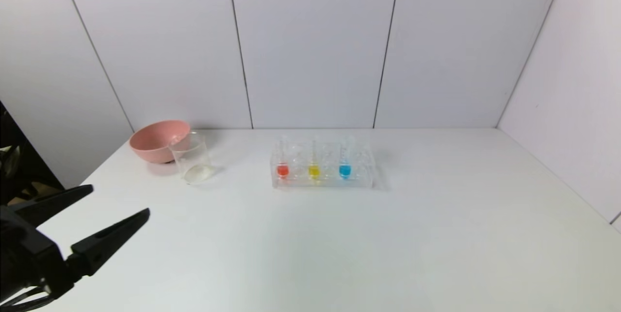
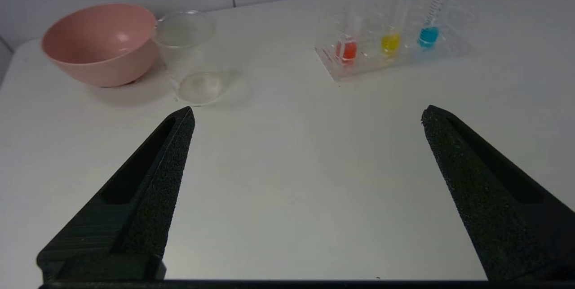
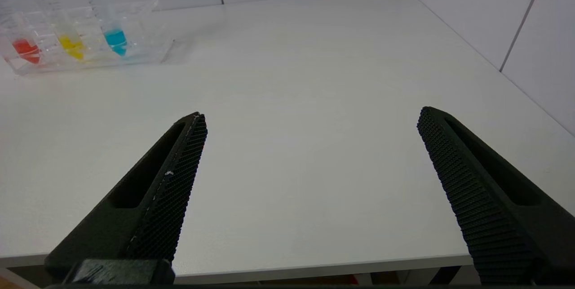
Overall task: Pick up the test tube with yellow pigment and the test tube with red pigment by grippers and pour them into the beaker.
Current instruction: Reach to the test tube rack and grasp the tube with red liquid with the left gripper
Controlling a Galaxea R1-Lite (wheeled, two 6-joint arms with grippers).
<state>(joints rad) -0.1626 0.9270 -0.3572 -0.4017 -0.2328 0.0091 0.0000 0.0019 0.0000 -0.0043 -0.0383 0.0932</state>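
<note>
Left gripper [image 1: 120, 200] spread wide, empty; beaker [image 1: 192, 159] just ahead, red-pigment tube [image 1: 282, 165] and yellow-pigment tube [image 1: 314, 166] farther off to its right.

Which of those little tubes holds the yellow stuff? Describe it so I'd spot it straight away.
Look at the white table and find the clear tube rack near its far middle. Three slim tubes stand in it; the test tube with yellow pigment is the middle one, between the test tube with red pigment and the blue-liquid tube.
</note>
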